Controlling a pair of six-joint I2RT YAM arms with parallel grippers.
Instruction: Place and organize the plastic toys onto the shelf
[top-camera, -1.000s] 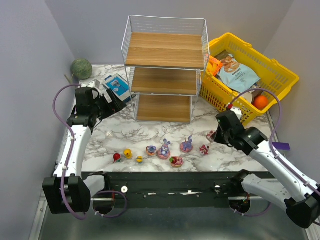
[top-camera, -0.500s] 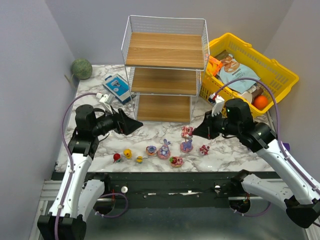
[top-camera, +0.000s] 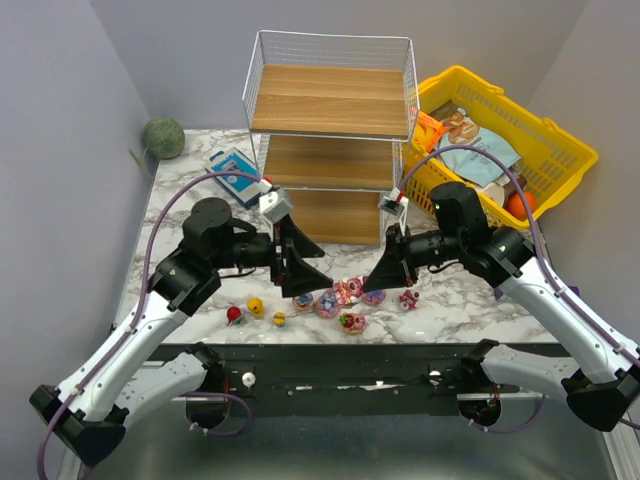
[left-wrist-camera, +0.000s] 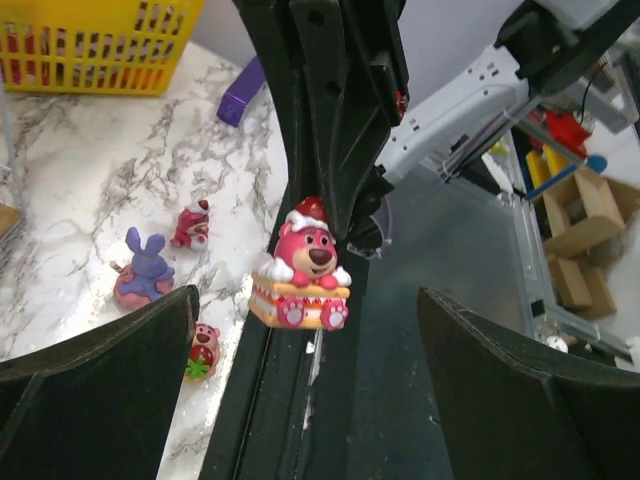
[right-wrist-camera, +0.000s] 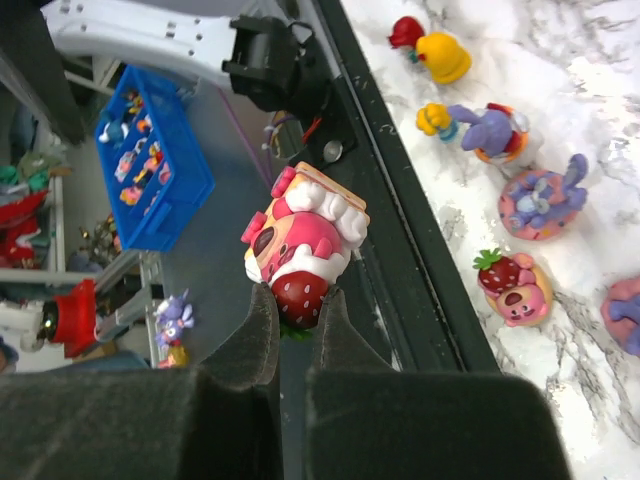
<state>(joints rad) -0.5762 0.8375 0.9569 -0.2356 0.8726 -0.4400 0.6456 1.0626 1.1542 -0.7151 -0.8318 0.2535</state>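
In front of the shelf (top-camera: 330, 100), the left gripper (top-camera: 318, 268) is hanging wide open, grasping nothing. Just to its right, the right gripper (right-wrist-camera: 295, 300) is pinching a pink cake-bear toy (right-wrist-camera: 305, 240) in the air, near the other toys (top-camera: 255, 307) lying before the shelf.

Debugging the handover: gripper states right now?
Left gripper: open, empty.
Right gripper: closed, holding the bear toy.
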